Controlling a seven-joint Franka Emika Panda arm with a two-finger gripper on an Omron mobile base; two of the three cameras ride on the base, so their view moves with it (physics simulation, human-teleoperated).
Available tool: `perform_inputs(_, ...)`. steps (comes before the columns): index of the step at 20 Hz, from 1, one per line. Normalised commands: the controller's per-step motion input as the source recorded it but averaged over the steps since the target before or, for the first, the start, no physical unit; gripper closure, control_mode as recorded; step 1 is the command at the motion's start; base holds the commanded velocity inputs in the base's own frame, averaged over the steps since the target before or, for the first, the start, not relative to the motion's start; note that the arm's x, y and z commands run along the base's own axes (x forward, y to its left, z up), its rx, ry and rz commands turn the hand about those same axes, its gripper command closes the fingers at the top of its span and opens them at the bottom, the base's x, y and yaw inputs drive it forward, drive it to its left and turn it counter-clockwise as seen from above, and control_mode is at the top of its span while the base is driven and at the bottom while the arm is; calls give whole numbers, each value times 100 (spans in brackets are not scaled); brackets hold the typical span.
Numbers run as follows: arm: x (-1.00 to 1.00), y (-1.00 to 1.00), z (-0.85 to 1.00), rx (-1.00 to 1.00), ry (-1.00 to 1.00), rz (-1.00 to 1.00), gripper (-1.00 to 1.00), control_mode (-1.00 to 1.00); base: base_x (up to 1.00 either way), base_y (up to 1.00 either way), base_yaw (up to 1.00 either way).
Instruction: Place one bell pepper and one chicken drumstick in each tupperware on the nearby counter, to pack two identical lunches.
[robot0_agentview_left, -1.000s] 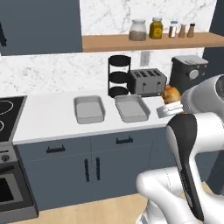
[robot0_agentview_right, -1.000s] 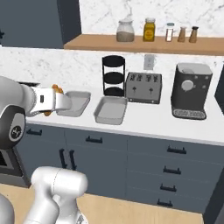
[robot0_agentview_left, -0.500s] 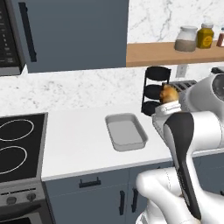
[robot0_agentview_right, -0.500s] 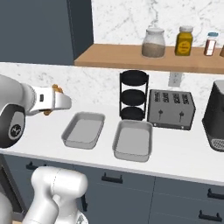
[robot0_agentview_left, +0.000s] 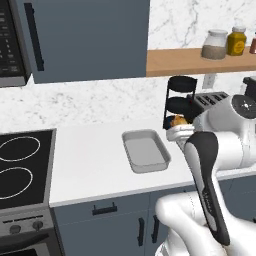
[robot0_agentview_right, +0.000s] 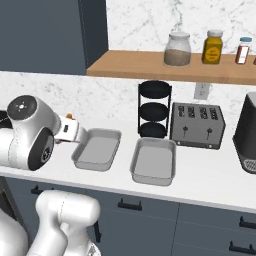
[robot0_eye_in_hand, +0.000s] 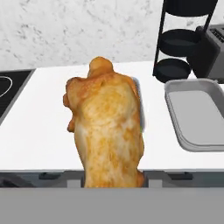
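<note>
Golden-orange, lumpy chicken drumstick (robot0_eye_in_hand: 107, 127) sits pinched upright between the fingers of the two-finger gripper (robot0_eye_in_hand: 113, 177), held above the white countertop (robot0_agentview_left: 95, 165). Beyond it lie two shallow light-grey rectangular tupperware trays, the left one (robot0_agentview_right: 96, 149) nearest the hand and the right one (robot0_agentview_right: 154, 160) beside it, both apparently empty. For a clean placement, centre the drumstick over one tray's floor, lower it inside the rim, then release.

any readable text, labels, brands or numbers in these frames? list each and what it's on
None can be read.
Microwave: pale marks on its panel, too blurred to read.
Yellow jar on the shelf: plain label, no lettering legible.
Small spice bottle: red band, no text legible.
Tupperware trays, toaster: no markings.
</note>
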Motion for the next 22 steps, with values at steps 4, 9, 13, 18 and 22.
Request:
perform_inputs(4,100,44,-88,-2,3,8,100,-100,0,0,0)
perform_inputs(9,98,35,-72,-17,4,0,100,-100,0,0,0)
perform_inputs(13,92,2,-92,-6,15,1,100,-100,0,0,0)
perform_inputs(18,67,0,-53,0,22,10,100,-100,0,0,0)
perform_inputs(22,72,0,-43,0,23,9,100,-100,0,0,0)
